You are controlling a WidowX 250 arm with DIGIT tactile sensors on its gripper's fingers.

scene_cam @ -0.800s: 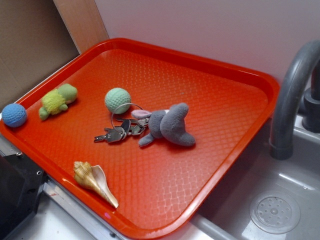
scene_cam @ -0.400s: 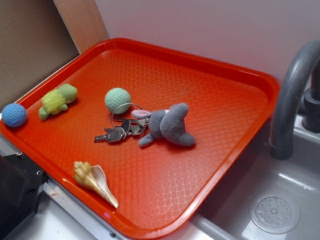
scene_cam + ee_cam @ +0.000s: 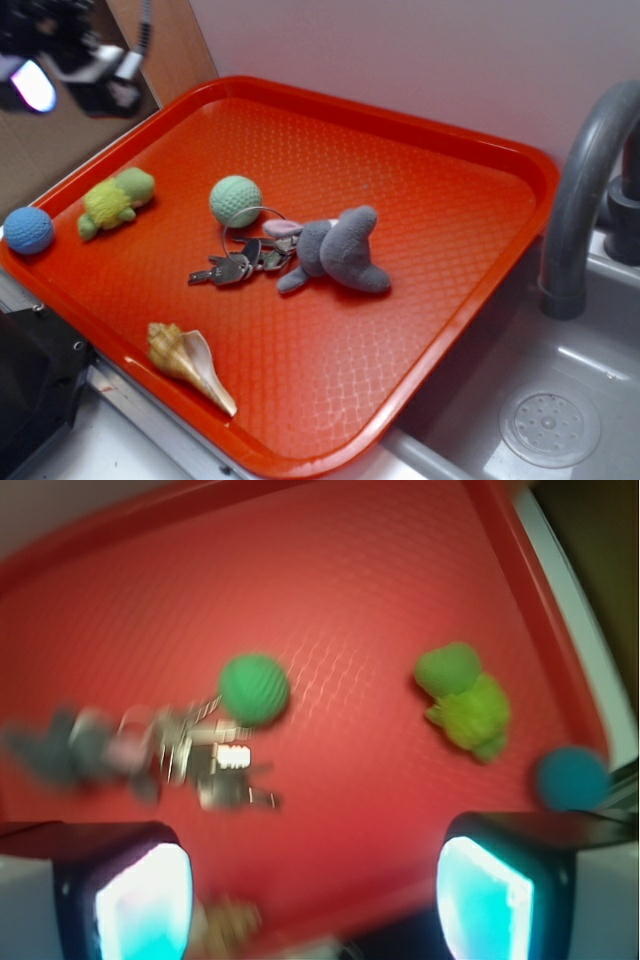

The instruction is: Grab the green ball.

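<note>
**Status: approach only, nothing grasped**

Gripper [image 3: 310,880]: blurred, high over the tray's [image 3: 420,130] far-left corner, jaws spread wide, empty.
Green ball [image 3: 236,201]: on tray, untouched, touching the key ring [image 3: 250,225], near plush turtle [image 3: 115,200].
Remaining, by my judgement: descent, centring, closing.

the exterior view is evenly and brightly lit and mostly sharp, with soft short shadows under the toys and a pale sheen of glare on the near part of the red tray [image 3: 420,330]; only the gripper [image 3: 70,60] in the top left corner is smeared by motion blur. the wrist view is blurred all over, the green ball [image 3: 254,688] and the keys [image 3: 215,765] soft-edged, colours oversaturated, and its two fingers [image 3: 145,905] glow washed-out cyan-white at the bottom edge.
</note>
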